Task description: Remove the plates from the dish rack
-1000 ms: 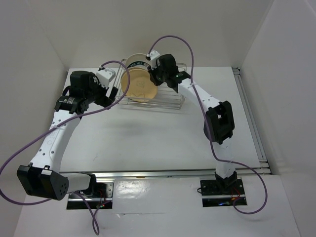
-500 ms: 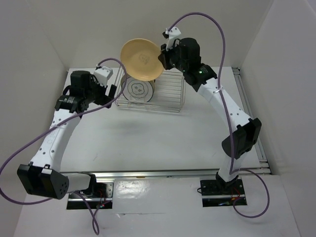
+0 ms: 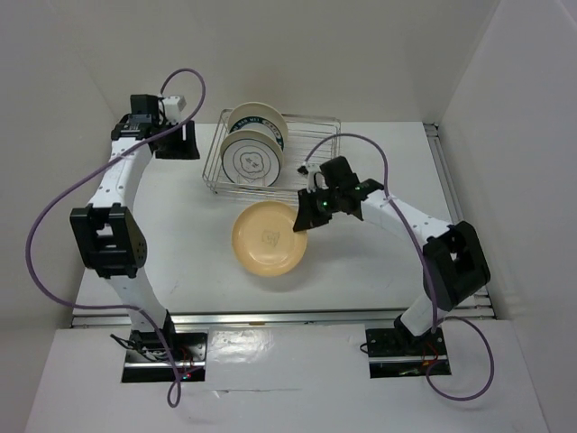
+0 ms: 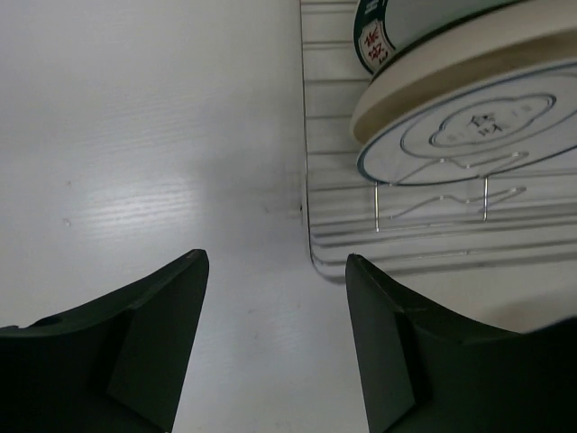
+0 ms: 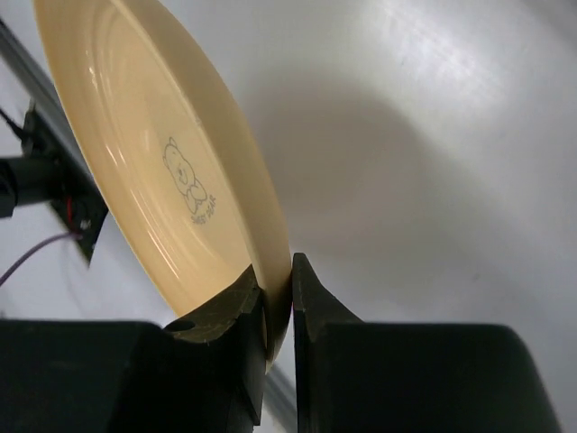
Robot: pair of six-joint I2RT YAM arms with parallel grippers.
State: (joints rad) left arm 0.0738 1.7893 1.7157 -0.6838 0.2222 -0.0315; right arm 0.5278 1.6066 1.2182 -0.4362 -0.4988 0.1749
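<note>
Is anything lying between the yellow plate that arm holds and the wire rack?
No. In the top view, only a bare strip of white table separates the tan plate from the dish rack.

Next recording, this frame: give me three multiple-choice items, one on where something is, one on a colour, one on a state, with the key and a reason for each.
1. Where is the tan plate relative to the dish rack?
A. Standing in it.
B. Outside it, on the side nearer the arm bases.
C. Behind it, against the wall.

2. What colour is the front plate standing in the rack?
A. White with a dark blue-green outline.
B. Solid red.
C. Black.

3. What is the state of the right end effector?
A. Open and empty.
B. Shut on the tan plate's rim.
C. Out of every view.

Key:
1 B, the top view shows the plate in front of the rack, over the table.
2 A, the left wrist view shows its white face and dark rim line.
3 B, the right wrist view shows it pinching the rim.
</note>
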